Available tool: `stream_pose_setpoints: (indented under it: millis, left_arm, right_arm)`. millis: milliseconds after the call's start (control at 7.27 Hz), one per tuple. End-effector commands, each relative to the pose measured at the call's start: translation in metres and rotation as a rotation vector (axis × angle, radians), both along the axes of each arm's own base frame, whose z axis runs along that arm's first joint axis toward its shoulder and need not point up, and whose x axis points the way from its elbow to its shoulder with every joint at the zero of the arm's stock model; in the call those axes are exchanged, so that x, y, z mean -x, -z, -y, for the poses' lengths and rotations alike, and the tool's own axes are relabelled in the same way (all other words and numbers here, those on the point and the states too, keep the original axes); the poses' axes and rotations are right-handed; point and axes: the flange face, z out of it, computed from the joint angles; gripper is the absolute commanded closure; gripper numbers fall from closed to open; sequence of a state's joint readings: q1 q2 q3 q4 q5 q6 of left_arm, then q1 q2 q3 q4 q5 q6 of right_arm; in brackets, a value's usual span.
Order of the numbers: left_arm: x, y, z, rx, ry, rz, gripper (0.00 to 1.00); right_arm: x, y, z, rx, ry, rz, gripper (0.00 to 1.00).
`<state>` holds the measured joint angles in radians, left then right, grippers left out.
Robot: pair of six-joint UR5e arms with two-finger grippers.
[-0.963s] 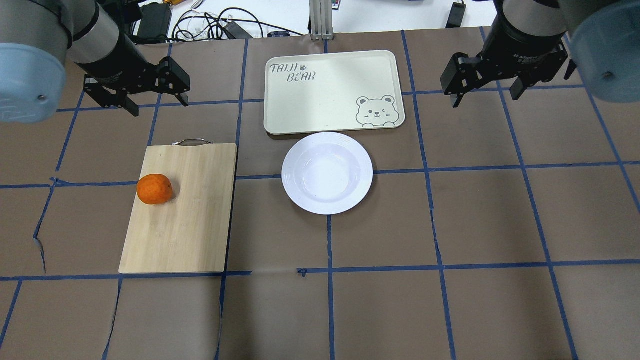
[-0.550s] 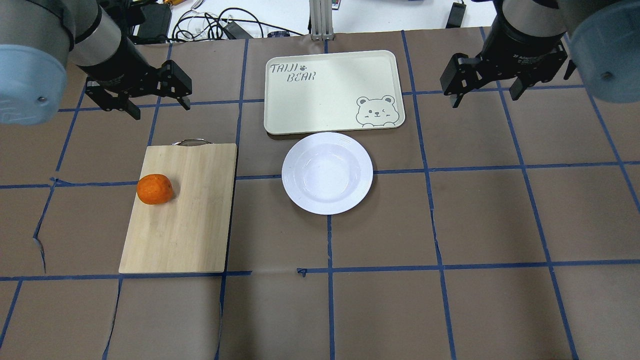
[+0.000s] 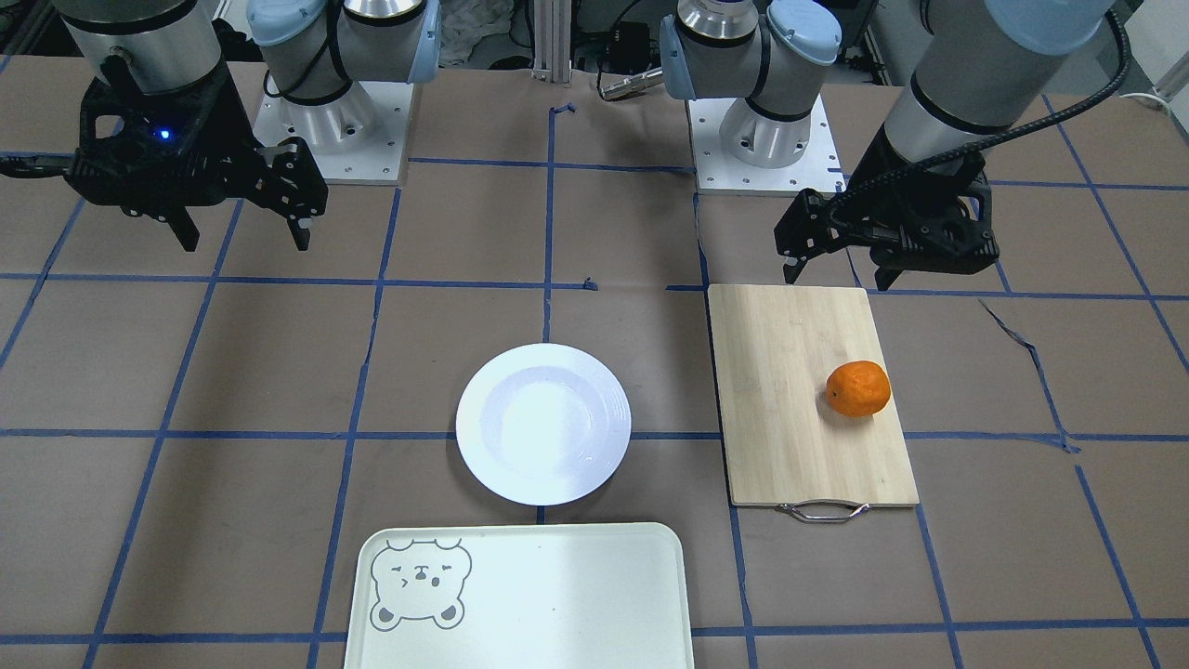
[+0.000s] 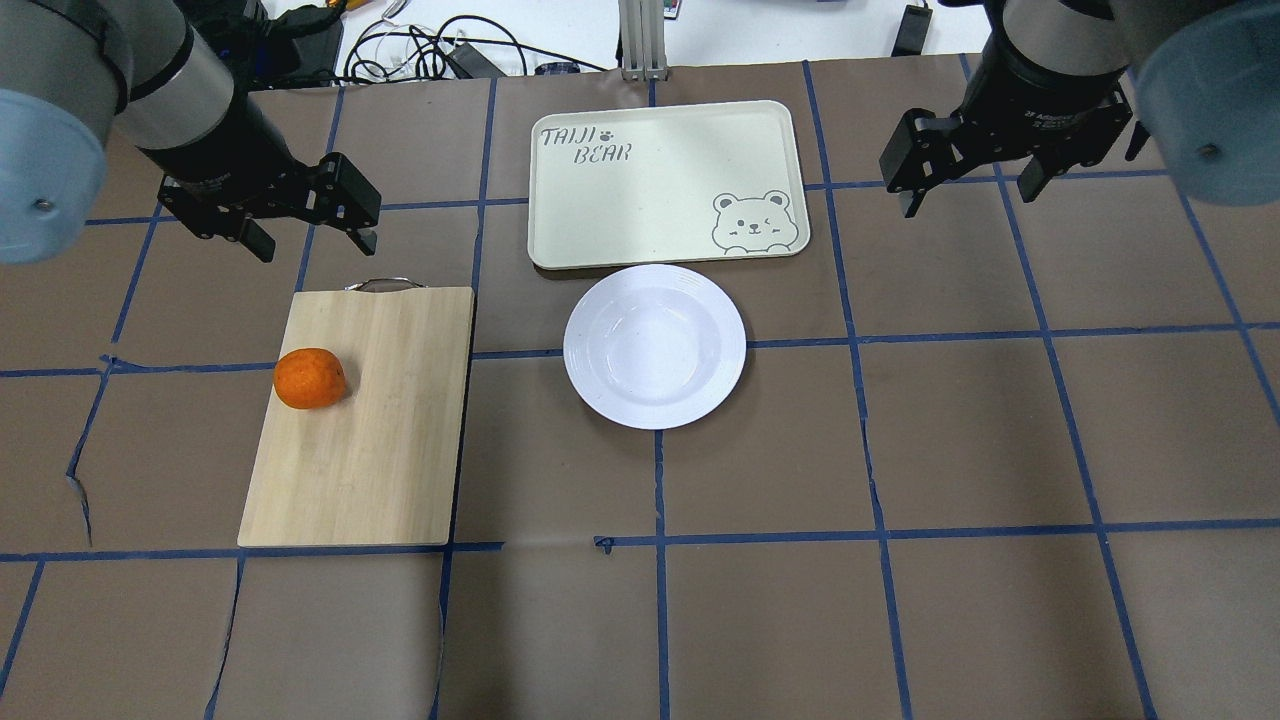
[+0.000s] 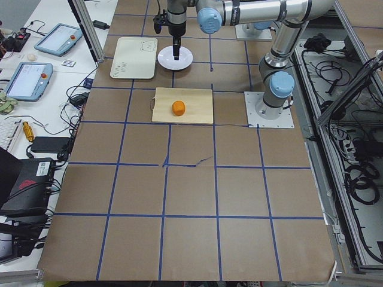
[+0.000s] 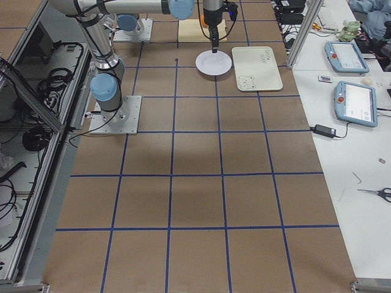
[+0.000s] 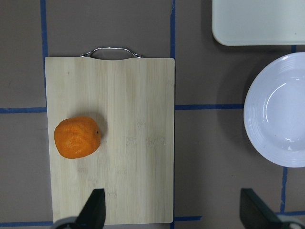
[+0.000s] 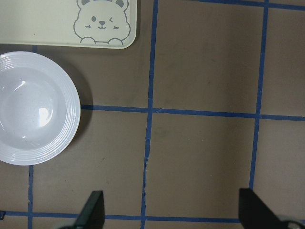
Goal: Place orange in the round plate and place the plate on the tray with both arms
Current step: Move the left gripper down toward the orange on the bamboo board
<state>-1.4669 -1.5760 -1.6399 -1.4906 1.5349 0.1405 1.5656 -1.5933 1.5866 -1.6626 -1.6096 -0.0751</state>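
The orange [image 4: 310,379] [image 3: 858,388] [image 7: 77,137] lies on the left part of a wooden cutting board [image 4: 380,440]. The round plate [image 4: 655,347] [image 3: 543,424] [image 8: 33,114] is white and holds nothing; it stands mid-table just in front of the tray [image 4: 665,185] [image 3: 520,595], a pale rectangle with a bear face. My left gripper [image 4: 315,240] [image 3: 836,276] [image 7: 174,212] hangs open in the air over the board's handle end, apart from the orange. My right gripper [image 4: 970,197] [image 3: 246,243] [image 8: 174,210] hangs open to the right of the tray, holding nothing.
The cutting board [image 3: 790,390] has a metal handle [image 4: 382,284] at its far edge. Brown paper with blue tape lines covers the table. Cables and devices lie beyond the far edge [image 4: 430,50]. Bare table spreads right of the plate and across the near half.
My left gripper has moved a little nearer to the cutting board's handle end, still open. The right gripper, orange, plate and tray have stayed where they were.
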Motion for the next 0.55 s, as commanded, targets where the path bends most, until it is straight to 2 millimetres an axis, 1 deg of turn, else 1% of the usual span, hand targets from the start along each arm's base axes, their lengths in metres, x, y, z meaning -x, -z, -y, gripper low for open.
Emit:
stream_pose_setpoints:
  millis: [0,138,275,413]
  left_arm:
    - [-0.023,0.006,-0.004,-0.064,0.012,0.154,0.00]
    - [-0.021,0.007,-0.004,-0.066,0.028,0.167,0.00]
    - [-0.020,0.014,0.002,-0.067,0.024,0.085,0.00]
    - [-0.027,0.020,0.007,-0.071,0.030,0.074,0.00]
  right_arm:
    - [0.000,0.001,0.000,0.001,0.001,-0.002,0.00]
    - [0.000,0.002,0.000,0.000,0.006,-0.002,0.00]
    - [0.000,0.002,0.000,0.000,0.006,-0.002,0.00]
    - [0.000,0.002,0.000,0.000,0.006,-0.002,0.00]
